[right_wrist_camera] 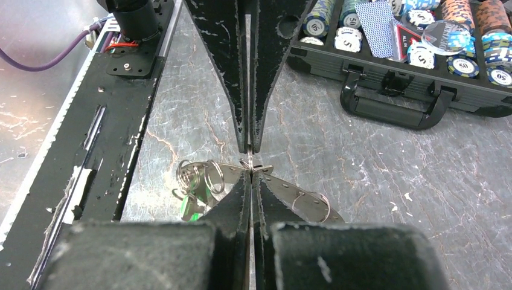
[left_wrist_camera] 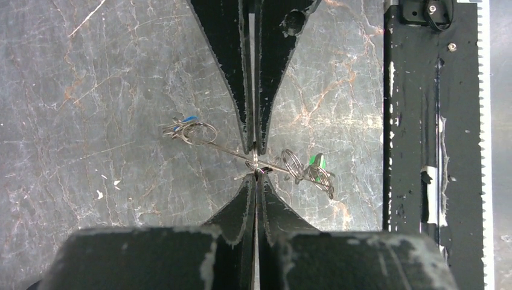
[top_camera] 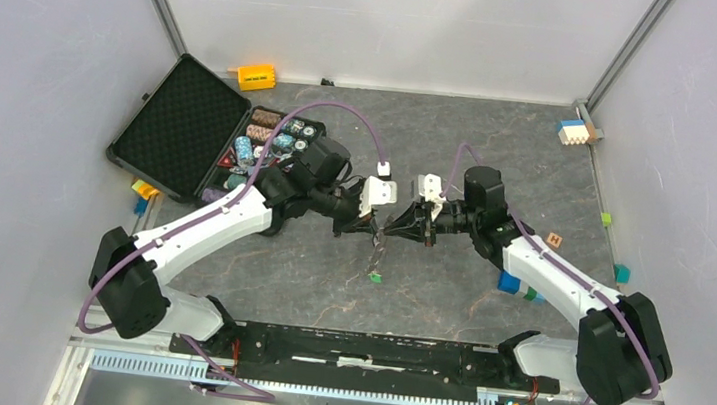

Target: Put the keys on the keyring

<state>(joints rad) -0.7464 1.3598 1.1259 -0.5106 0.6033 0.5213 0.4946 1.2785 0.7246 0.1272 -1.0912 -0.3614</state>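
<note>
The keyring (right_wrist_camera: 302, 196), a flat grey metal band with small holes, hangs in the air at mid-table between both grippers, which meet tip to tip. In the left wrist view the keyring (left_wrist_camera: 226, 149) shows edge-on as a thin line. A green key (left_wrist_camera: 317, 162) hangs from split rings at one end, and a blue key (left_wrist_camera: 190, 119) sits at the other. The green key (right_wrist_camera: 192, 206) also dangles in the right wrist view. My left gripper (left_wrist_camera: 255, 176) is shut on the keyring's rim. My right gripper (right_wrist_camera: 250, 174) is shut on the same spot from the opposite side. In the top view the left gripper (top_camera: 384, 229) and right gripper (top_camera: 402, 228) touch noses.
An open black case (top_camera: 181, 129) of poker chips (top_camera: 275, 144) lies back left, its handle (right_wrist_camera: 392, 112) facing the grippers. An orange block (top_camera: 256, 75) sits by the back wall, toy blocks (top_camera: 573, 132) back right, more blocks (top_camera: 512, 282) beside the right arm. The black base rail (top_camera: 359, 348) runs along the near edge.
</note>
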